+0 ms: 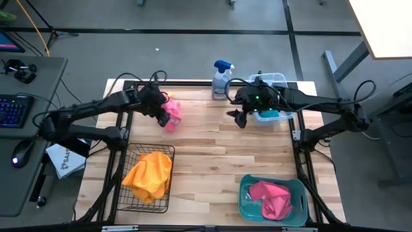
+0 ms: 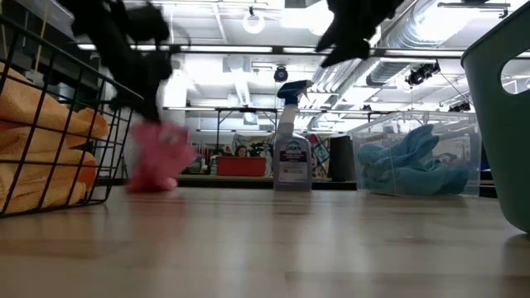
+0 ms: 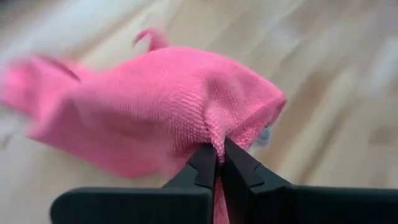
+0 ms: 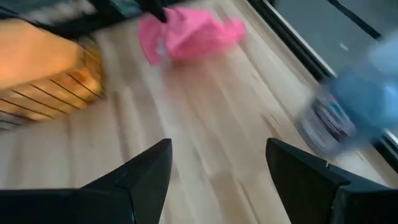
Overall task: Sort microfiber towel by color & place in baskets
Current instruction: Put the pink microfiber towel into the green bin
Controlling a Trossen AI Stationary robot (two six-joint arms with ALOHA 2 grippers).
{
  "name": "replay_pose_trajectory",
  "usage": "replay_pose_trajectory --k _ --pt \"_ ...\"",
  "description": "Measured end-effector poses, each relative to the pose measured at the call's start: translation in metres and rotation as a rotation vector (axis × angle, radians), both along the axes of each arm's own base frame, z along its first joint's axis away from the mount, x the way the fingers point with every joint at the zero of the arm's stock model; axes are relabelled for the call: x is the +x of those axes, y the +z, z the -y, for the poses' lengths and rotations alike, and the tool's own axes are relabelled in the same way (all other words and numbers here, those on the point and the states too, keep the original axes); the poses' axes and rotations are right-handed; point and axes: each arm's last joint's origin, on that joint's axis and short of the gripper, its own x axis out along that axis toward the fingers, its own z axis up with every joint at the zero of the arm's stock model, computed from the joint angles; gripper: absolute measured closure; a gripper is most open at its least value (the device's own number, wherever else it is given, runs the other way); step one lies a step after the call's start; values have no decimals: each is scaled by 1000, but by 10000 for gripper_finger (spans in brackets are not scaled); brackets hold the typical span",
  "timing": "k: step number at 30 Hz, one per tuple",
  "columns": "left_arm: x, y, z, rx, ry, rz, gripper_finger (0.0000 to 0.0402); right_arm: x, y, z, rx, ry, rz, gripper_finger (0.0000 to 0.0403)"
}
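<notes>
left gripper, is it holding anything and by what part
The left gripper is shut on a pink towel, pinching a bunched fold at its edge. The right gripper is open and holds nothing.

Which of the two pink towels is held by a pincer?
The pink towel at the table's far left, pinched by the left pincer; the other lies in the teal basket.

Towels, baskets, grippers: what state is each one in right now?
Left gripper: shut on pink towel.
Right gripper: open, empty.
Wire basket: holds orange towel.
Teal basket: holds another pink towel.
Clear tub: holds blue towel.
Spray bottle: upright.
</notes>
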Motion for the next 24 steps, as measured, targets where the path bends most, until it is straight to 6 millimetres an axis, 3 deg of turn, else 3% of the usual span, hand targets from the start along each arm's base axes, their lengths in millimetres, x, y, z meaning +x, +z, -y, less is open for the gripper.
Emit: replay_pose_trajectory --k 5,11,16,24 --pt "18 59 24 188 -192 166 401 32 3 2 31 165 222 147" --pt "36 109 46 465 -459 209 401 70 -8 -3 -39 294 379 147" --pt "48 118 56 560 -623 168 401 83 -15 -11 -226 324 381 147" --pt "80 110 64 635 -767 106 401 90 -27 -28 -399 416 297 147"
